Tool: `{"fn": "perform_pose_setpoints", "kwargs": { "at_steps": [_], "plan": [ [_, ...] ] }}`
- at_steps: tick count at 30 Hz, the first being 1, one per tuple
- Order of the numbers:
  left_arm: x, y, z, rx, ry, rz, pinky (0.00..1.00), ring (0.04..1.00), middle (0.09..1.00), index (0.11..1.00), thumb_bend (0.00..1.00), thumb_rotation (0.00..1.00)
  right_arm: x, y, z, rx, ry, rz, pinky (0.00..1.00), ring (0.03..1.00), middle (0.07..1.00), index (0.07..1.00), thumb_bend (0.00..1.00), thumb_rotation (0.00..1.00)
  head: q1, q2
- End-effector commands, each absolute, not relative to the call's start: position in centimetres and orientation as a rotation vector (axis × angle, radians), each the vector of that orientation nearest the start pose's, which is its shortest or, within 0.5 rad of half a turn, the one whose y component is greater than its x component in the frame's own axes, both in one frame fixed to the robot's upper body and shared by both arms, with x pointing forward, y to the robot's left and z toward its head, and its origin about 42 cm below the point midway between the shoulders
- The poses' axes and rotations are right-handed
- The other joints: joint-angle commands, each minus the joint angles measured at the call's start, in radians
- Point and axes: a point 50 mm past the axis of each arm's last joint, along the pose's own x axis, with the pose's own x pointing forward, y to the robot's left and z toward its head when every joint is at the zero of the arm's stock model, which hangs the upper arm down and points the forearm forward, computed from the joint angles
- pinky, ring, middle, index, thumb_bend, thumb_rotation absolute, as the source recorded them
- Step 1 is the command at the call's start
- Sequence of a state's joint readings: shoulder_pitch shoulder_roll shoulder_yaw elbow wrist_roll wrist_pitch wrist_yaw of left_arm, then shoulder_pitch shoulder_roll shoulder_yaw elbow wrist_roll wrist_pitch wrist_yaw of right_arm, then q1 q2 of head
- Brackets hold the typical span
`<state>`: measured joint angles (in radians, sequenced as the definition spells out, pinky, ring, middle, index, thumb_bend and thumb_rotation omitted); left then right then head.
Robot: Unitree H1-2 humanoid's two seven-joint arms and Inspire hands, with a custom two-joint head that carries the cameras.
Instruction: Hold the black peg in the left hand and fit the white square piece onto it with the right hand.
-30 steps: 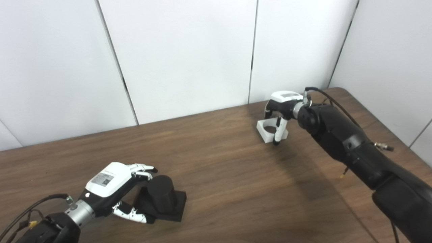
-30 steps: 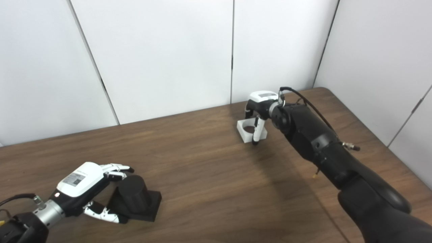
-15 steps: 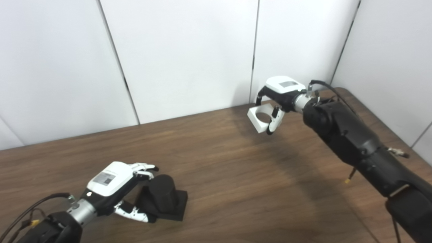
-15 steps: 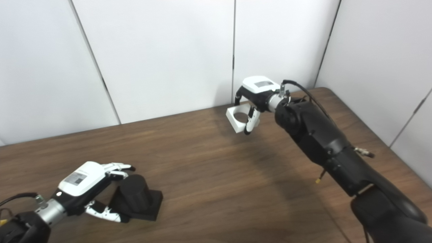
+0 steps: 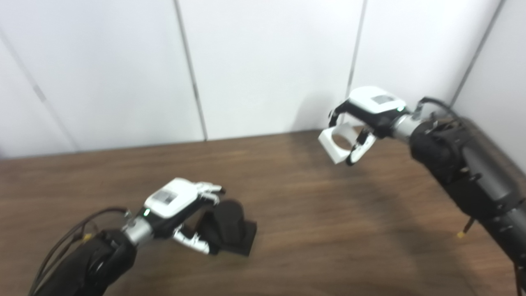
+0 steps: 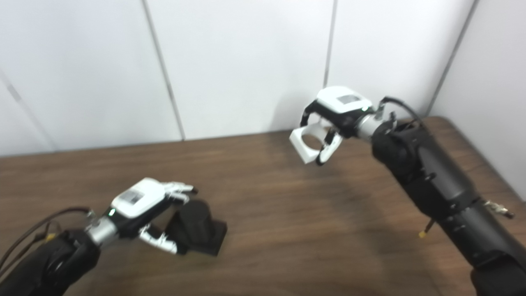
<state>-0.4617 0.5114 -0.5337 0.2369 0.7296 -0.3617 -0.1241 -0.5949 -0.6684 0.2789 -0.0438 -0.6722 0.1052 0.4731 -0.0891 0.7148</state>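
Left eye view: we see the left hand [image 5: 174, 205] low on the table [image 5: 312, 230], fingers [image 5: 207, 190] above and thumb below, clamped around the black peg [image 5: 228, 226], which sits on the wood. Well apart, near the far right, the right hand [image 5: 367, 113] grips the white piece [image 5: 335, 144] in the air, tilted, its round hole facing us.

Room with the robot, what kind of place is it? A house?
Probably not a house: it looks like a lab or test room. Plain white wall panels stand behind a bare wooden table, and the only things in view are a black peg and a white square piece, held by the robot's hands.
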Motion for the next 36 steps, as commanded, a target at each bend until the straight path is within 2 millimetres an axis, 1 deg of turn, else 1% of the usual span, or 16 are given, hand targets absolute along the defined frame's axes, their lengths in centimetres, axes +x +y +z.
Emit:
{"fn": "perform_pose_setpoints", "kwargs": {
  "at_steps": [1,4,5,10,15,21,24,28,31,36],
  "plan": [
    [37.9,22.2,13.6,1.432,-0.404,-0.837,0.75,0.854,0.862,0.49,0.52,0.07,42.0,-29.4,34.5,-1.482,-0.33,0.331,0.85,0.852,0.77,0.481,0.52,0.13,0.013,0.004],
    [38.0,21.8,13.7,1.427,-0.407,-0.833,0.75,0.856,0.864,0.49,0.52,0.07,41.7,-28.5,34.8,-1.463,-0.36,0.372,0.84,0.858,0.774,0.48,0.52,0.13,0.034,0.008],
    [38.1,21.6,13.7,1.427,-0.411,-0.832,0.75,0.855,0.864,0.49,0.52,0.07,41.6,-28.2,34.9,-1.456,-0.37,0.384,0.82,0.856,0.772,0.48,0.52,0.13,0.042,0.01],
    [38.2,21.0,13.7,1.428,-0.418,-0.827,0.74,0.853,0.864,0.49,0.52,0.07,41.3,-26.6,34.4,-1.425,-0.425,0.446,0.8,0.855,0.778,0.48,0.52,0.13,0.068,0.017],
    [38.3,20.6,13.8,1.423,-0.413,-0.83,0.76,0.864,0.872,0.489,0.52,0.07,40.7,-24.7,34.1,-1.395,-0.457,0.496,0.83,0.861,0.784,0.48,0.52,0.13,0.079,0.021],
    [38.3,20.0,13.8,1.416,-0.412,-0.83,0.76,0.867,0.876,0.489,0.52,0.07,40.2,-22.3,33.4,-1.354,-0.485,0.55,0.84,0.865,0.785,0.48,0.52,0.13,0.099,0.029],
    [38.2,19.8,13.7,1.41,-0.42,-0.83,0.75,0.859,0.868,0.489,0.52,0.07,40.0,-21.1,33.3,-1.345,-0.506,0.578,0.84,0.865,0.785,0.48,0.52,0.13,0.108,0.031],
    [38.2,19.5,13.6,1.411,-0.409,-0.834,0.76,0.867,0.875,0.489,0.52,0.07,39.9,-19.7,33.3,-1.337,-0.541,0.613,0.83,0.862,0.784,0.48,0.52,0.13,0.122,0.034],
    [38.3,19.2,13.6,1.409,-0.403,-0.836,0.76,0.872,0.88,0.489,0.52,0.07,39.9,-18.9,33.2,-1.336,-0.567,0.632,0.81,0.85,0.779,0.479,0.52,0.13,0.133,0.038],
    [38.4,18.9,13.7,1.407,-0.41,-0.833,0.77,0.872,0.878,0.489,0.52,0.07,39.7,-18.1,33.2,-1.331,-0.569,0.653,0.81,0.847,0.777,0.48,0.52,0.13,0.159,0.041]
  ]
}}
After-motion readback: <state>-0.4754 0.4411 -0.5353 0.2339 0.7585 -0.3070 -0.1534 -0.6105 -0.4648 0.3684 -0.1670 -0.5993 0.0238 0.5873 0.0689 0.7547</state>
